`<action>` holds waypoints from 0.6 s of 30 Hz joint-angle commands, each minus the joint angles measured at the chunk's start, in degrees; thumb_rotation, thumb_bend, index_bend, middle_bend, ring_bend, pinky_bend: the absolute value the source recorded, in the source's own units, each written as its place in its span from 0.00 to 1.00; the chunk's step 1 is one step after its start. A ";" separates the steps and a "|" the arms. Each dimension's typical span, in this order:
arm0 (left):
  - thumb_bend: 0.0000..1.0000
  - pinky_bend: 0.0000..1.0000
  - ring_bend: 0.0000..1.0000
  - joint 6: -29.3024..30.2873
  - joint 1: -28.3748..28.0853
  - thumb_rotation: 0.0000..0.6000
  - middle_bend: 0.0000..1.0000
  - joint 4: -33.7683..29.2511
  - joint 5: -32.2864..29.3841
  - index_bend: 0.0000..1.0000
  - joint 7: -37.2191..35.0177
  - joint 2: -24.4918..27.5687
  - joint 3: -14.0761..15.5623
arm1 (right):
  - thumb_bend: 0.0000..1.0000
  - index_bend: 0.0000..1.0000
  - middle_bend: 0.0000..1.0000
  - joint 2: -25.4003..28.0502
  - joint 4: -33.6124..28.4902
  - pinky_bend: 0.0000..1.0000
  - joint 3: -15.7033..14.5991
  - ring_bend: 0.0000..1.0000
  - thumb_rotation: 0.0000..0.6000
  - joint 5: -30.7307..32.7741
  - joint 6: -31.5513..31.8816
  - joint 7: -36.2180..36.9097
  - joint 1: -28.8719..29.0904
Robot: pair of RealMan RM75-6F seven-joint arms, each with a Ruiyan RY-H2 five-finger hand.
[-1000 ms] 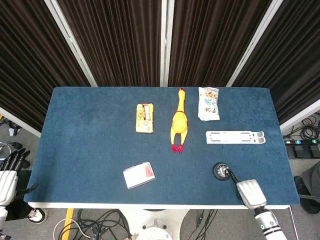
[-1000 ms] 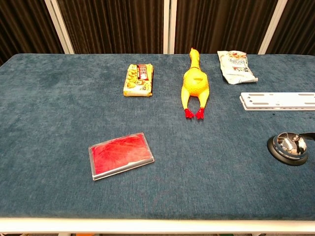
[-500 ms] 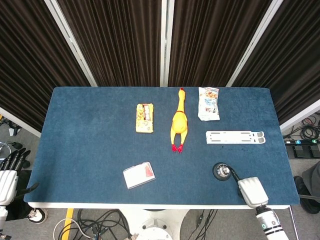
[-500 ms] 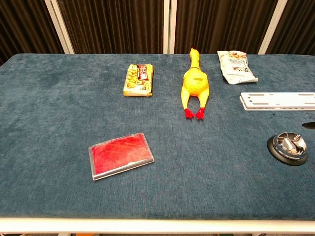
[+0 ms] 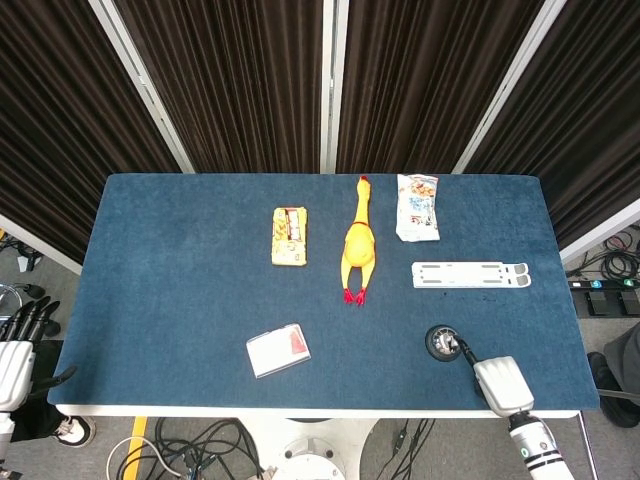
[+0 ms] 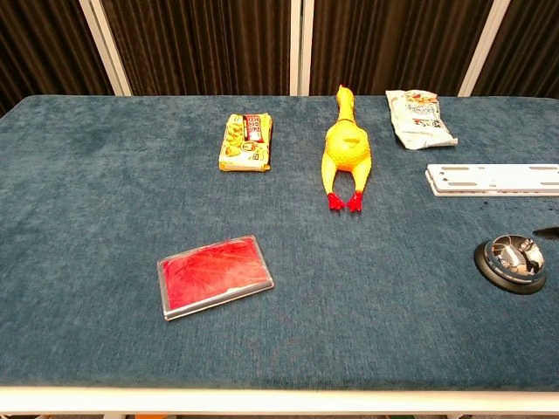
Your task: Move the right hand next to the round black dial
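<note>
At the near right edge of the worktop (image 5: 180, 270), the right robot hand (image 5: 502, 385) sits just beside the round black dial (image 5: 442, 342), fingers extended toward it; actual contact or grasp cannot be determined. Approach appears essentially complete.

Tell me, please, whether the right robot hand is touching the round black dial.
Cannot tell. In the head view the right robot hand reaches a dark fingertip to the round black dial, but no view shows contact or a gap plainly.
</note>
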 commanded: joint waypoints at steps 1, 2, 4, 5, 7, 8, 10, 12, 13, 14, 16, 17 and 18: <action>0.11 0.15 0.00 0.01 0.00 1.00 0.03 -0.07 -0.01 0.09 0.05 0.04 -0.01 | 1.00 0.00 0.88 0.26 -0.18 0.71 0.18 0.84 1.00 -0.16 0.07 0.23 0.05; 0.11 0.15 0.00 0.00 0.01 1.00 0.03 -0.10 -0.04 0.09 0.06 0.07 -0.01 | 1.00 0.00 0.88 0.25 -0.15 0.71 0.13 0.84 1.00 -0.01 -0.28 0.16 0.13; 0.11 0.15 0.00 -0.07 0.03 1.00 0.03 -0.13 -0.11 0.09 0.06 0.10 0.00 | 1.00 0.00 0.88 0.02 0.10 0.71 -0.12 0.84 1.00 0.50 -1.42 -0.11 0.29; 0.11 0.15 0.00 -0.10 0.04 1.00 0.03 -0.10 -0.14 0.09 0.05 0.10 0.01 | 1.00 0.00 0.88 -0.12 0.24 0.71 -0.25 0.84 1.00 0.74 -1.93 -0.28 0.34; 0.11 0.15 0.00 -0.26 0.03 1.00 0.03 -0.02 -0.24 0.09 0.02 0.06 0.04 | 1.00 0.00 0.88 -0.49 0.54 0.71 -0.54 0.84 1.00 1.15 -2.87 -0.61 0.40; 0.11 0.15 0.00 -0.33 0.00 1.00 0.03 0.02 -0.24 0.09 0.01 0.05 0.05 | 1.00 0.00 0.88 -0.67 0.71 0.71 -0.60 0.84 1.00 1.31 -3.13 -0.72 0.40; 0.11 0.15 0.00 -0.38 -0.01 1.00 0.03 0.12 -0.23 0.09 -0.03 0.00 0.07 | 1.00 0.00 0.88 -0.91 0.93 0.71 -0.59 0.84 1.00 1.82 -3.68 -1.03 0.43; 0.11 0.15 0.00 -0.13 0.11 1.00 0.03 0.12 -0.13 0.09 -0.19 0.03 0.10 | 1.00 0.00 0.88 -0.86 0.76 0.71 -0.58 0.84 1.00 2.02 -3.77 -1.24 0.40; 0.11 0.15 0.00 -0.12 0.13 1.00 0.03 0.13 -0.17 0.09 -0.23 0.04 0.09 | 1.00 0.00 0.88 -0.76 0.61 0.71 -0.54 0.84 1.00 1.98 -3.61 -1.23 0.39; 0.11 0.15 0.00 -0.17 0.09 1.00 0.03 0.15 -0.20 0.09 -0.27 0.03 0.05 | 1.00 0.00 0.88 -0.62 0.43 0.71 -0.50 0.84 1.00 1.86 -3.31 -1.15 0.34; 0.11 0.15 0.00 -0.14 0.07 1.00 0.03 0.10 -0.14 0.09 -0.26 0.04 0.03 | 1.00 0.00 0.88 -0.27 0.02 0.71 -0.27 0.84 1.00 1.19 -1.84 -0.57 0.13; 0.11 0.15 0.00 -0.10 0.05 1.00 0.03 0.06 -0.07 0.09 -0.22 0.07 0.03 | 1.00 0.00 0.88 -0.03 -0.17 0.71 -0.06 0.84 1.00 0.63 -0.66 -0.06 -0.03; 0.11 0.15 0.00 -0.12 0.03 1.00 0.03 0.01 -0.03 0.08 -0.19 0.10 0.05 | 1.00 0.00 0.88 0.15 -0.28 0.71 0.12 0.84 1.00 0.15 0.31 0.36 -0.14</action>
